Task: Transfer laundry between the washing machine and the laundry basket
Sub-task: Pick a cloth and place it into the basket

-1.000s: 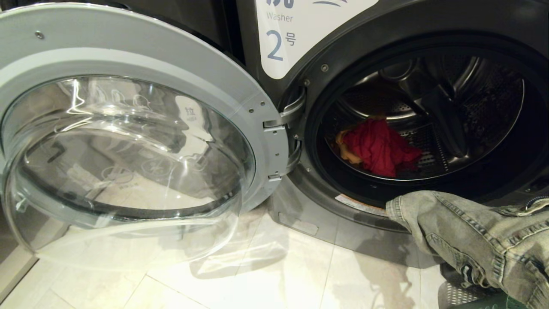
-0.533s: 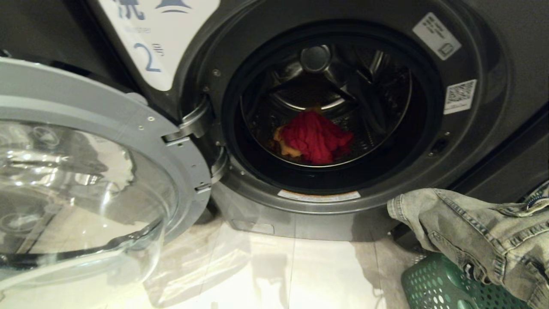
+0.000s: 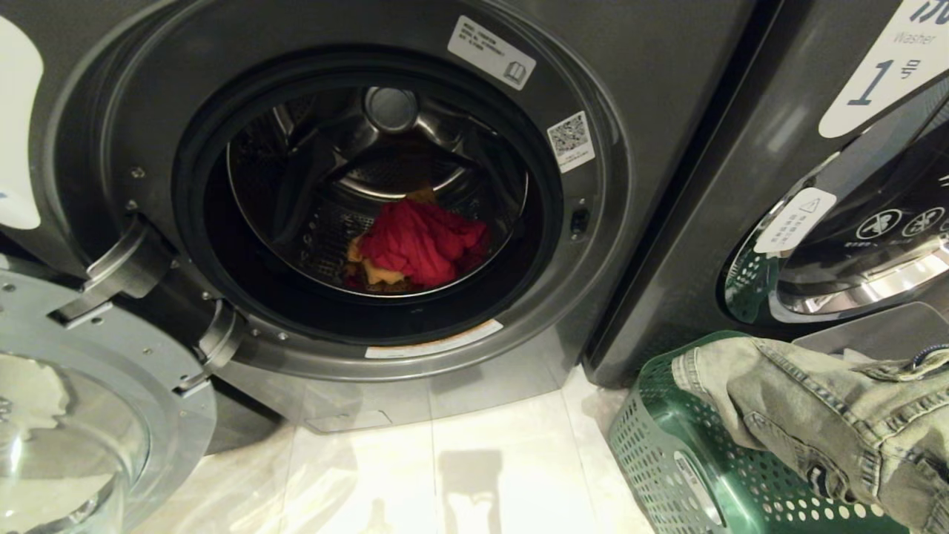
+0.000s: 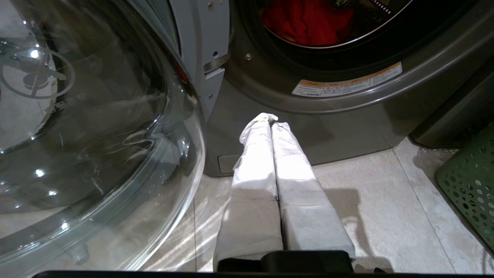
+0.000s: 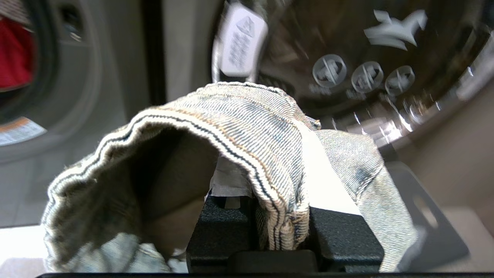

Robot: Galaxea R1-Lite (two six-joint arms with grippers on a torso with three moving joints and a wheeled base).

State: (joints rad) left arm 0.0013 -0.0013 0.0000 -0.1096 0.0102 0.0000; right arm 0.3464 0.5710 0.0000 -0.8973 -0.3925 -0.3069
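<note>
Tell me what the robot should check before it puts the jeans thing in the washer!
1. Washing machine door open: ok.
2. Right gripper shut on denim garment: ok.
3. Drum has room: ok; only the red garment and yellow-orange garment lie inside.
4. Left gripper shut, empty, low before the machine: ok.
5. Denim clear of the laundry basket: cannot tell; it hangs over it.

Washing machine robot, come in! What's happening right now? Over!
Left gripper shut, empty, low by the open door. Right gripper shut on denim garment over green laundry basket. Red laundry in drum; nothing blocking.
</note>
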